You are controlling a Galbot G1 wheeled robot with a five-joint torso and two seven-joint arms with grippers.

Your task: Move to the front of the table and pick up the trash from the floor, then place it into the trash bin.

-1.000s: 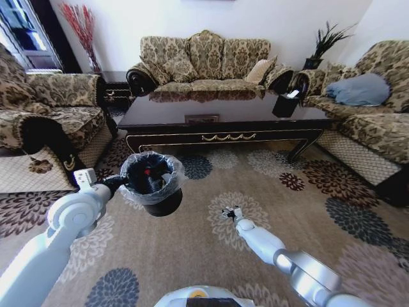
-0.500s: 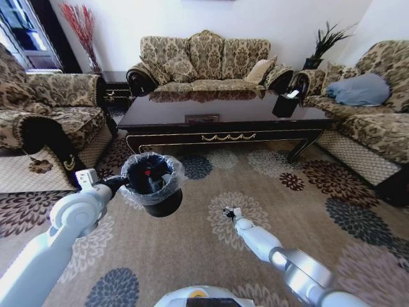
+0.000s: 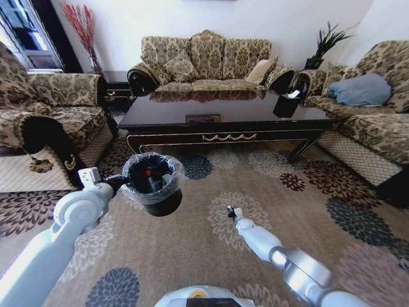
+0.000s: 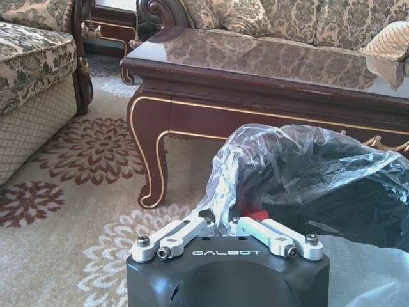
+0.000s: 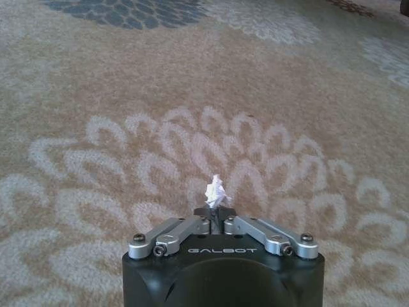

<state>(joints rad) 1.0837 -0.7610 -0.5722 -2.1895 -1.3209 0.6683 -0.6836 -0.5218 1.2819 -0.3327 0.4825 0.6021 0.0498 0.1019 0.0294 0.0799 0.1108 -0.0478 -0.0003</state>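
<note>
Between the right gripper's (image 5: 217,216) closed fingers sat a tiny white scrap (image 5: 216,190), just above the carpet (image 5: 96,83); left gripper (image 4: 225,220) fingers clamped on bin liner (image 4: 255,166).

Walls: white (image 3: 268,16), top.
Sofas: patterned; centre back (image 3: 208,61), left edge (image 3: 45,105), right edge (image 3: 374,109).
Plant: upper right (image 3: 326,41).
Window: upper left (image 3: 22,32).

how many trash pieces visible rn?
2: a white scrap pinched in the right hand above the carpet, a red-capped item inside the bin. More may be hidden there.
</note>
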